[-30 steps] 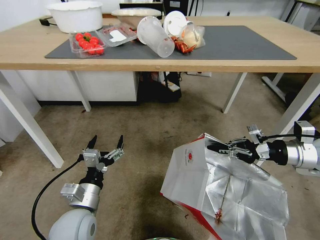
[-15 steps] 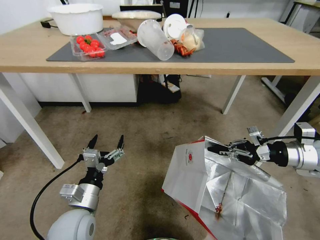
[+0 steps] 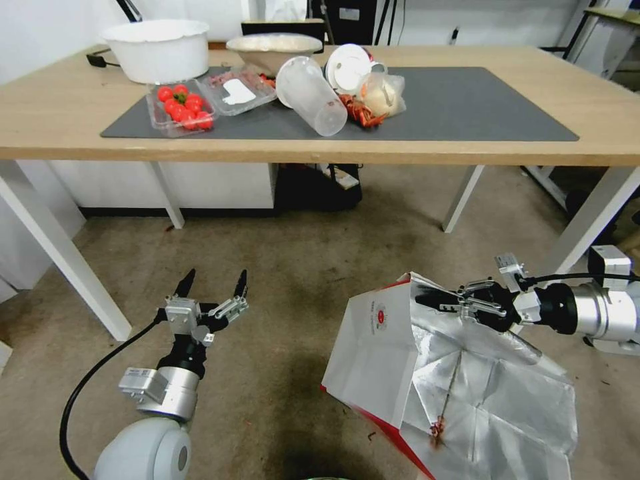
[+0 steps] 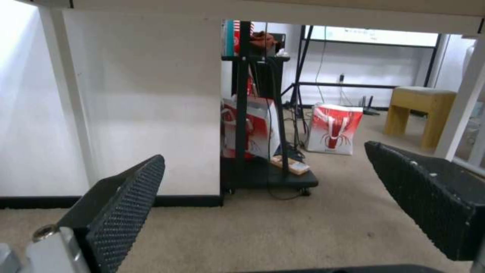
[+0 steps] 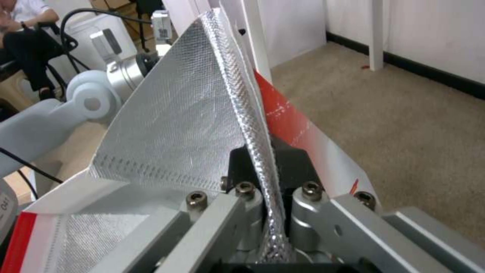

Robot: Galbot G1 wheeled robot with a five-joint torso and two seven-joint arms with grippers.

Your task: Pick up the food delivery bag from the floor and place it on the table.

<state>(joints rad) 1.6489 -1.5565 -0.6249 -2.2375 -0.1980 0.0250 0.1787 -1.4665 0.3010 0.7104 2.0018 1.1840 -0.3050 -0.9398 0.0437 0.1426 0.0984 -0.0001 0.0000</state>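
The food delivery bag (image 3: 387, 360), white with red trim, a small round red logo and silver foil lining, hangs tilted over the floor (image 3: 300, 267) at lower right. My right gripper (image 3: 433, 300) is shut on the bag's top foil edge. In the right wrist view the right gripper (image 5: 269, 167) pinches the foil seam of the bag (image 5: 177, 121) between its two fingers. My left gripper (image 3: 212, 283) hovers open and empty above the floor at lower left, well apart from the bag; its ribbed pads (image 4: 126, 204) are spread wide. The table (image 3: 53, 113) with its grey mat (image 3: 480, 107) stands ahead.
A white bowl sits on the bare table behind the mat's left edge. The mat's left half holds a tomato tray (image 3: 180, 107), a tipped clear cup (image 3: 312, 97) and a small plastic bag of food (image 3: 383, 93); its right half is bare. White table legs (image 3: 67, 267) (image 3: 587, 220) flank the floor space. A black cart (image 4: 252, 113) stands under the table.
The whole head picture has shifted, with the table sitting lower in it, so the camera moved. The right gripper still grips the bag; the left gripper holds its pose.
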